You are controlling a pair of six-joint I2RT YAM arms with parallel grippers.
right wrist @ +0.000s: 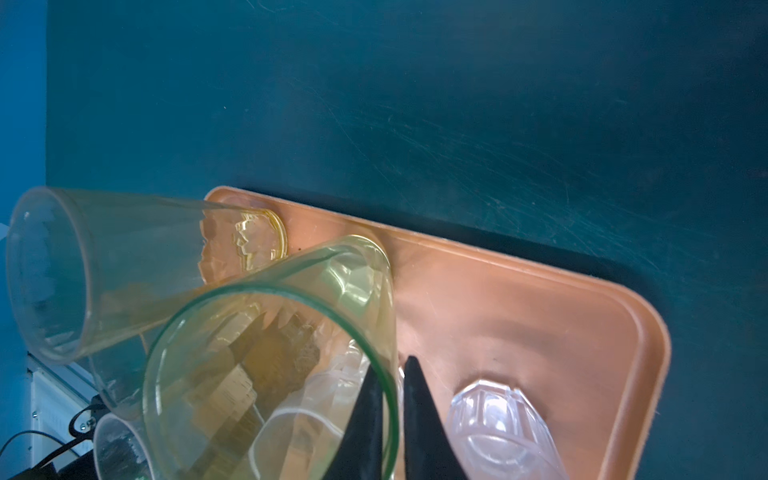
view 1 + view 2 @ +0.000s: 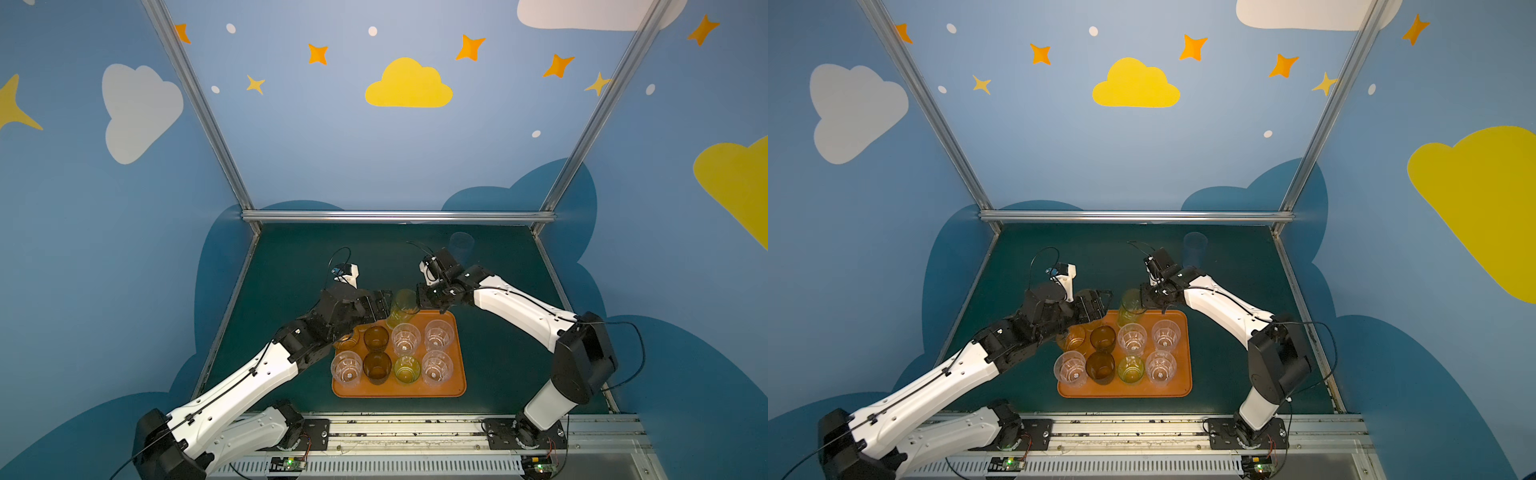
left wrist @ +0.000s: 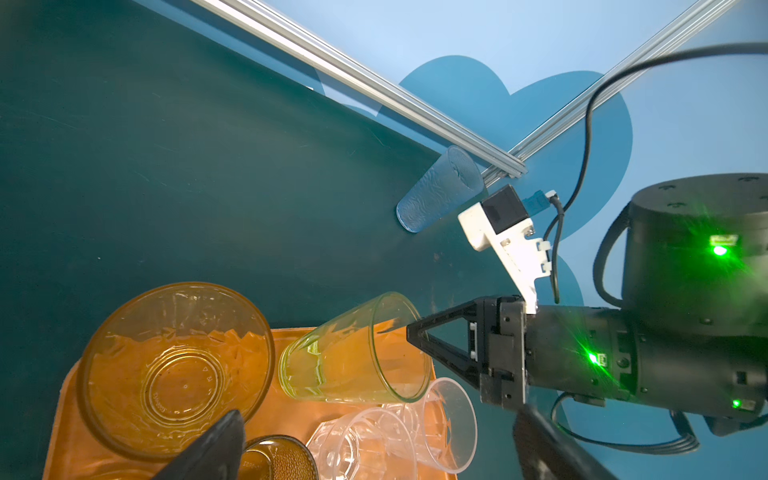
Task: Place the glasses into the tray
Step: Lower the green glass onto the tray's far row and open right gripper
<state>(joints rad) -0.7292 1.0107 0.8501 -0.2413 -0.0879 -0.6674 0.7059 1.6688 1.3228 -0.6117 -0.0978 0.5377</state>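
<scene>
Glasses [image 2: 406, 338] transparent, faceted; tray [image 2: 458, 384] flat orange plastic, rounded corners.

A flat, dark teal tabletop [image 2: 291, 257], faintly scratched, carries two things directly. A rectangular orange-brown plastic tray [image 2: 399, 392] with rounded corners and a low raised rim lies flat near the front, about midway across. A tall, clear blue tumbler [image 2: 461, 245] with a rippled surface stands upright toward the far right, well apart from the tray.
</scene>
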